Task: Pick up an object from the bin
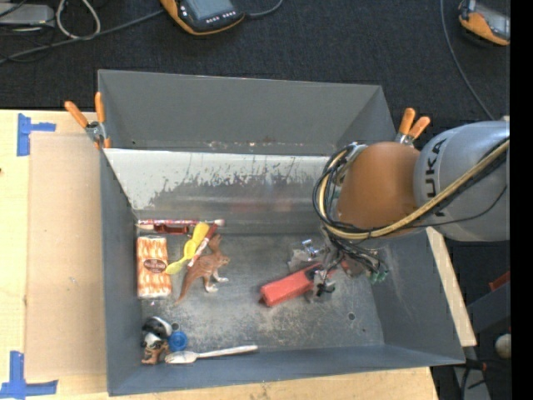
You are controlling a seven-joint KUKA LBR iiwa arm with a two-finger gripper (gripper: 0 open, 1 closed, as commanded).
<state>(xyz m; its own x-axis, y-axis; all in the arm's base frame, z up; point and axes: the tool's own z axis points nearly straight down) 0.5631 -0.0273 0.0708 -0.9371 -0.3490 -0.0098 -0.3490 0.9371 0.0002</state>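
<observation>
- The arm (466, 182) enters from the right of the camera view, with its orange wrist cover (375, 186) above the right half of the bin (241, 132).
- The gripper (321, 280) is low in the bin, near the floor, right of centre.
- Gripper state: cannot be told; the wrist cover and cables (333, 215) hide most of the mechanism.
- A red block (281, 291) lies flat on the floor near the middle of the bin. It is tilted, with its right end higher in the view.
- The gripper tip is at the right end of the red block; contact cannot be confirmed.
- A brown toy dinosaur (206, 272) stands left of the block, well apart from it.
- A yellow piece (192, 246) lies against the dinosaur's upper side.
- An orange-and-white packet (154, 267) lies at the left wall, with a red-and-white wrapper (178, 225) above it.
- In the near left corner lie a white spoon (213, 353), a blue cap (177, 338) and a small dark figure (151, 341).
</observation>
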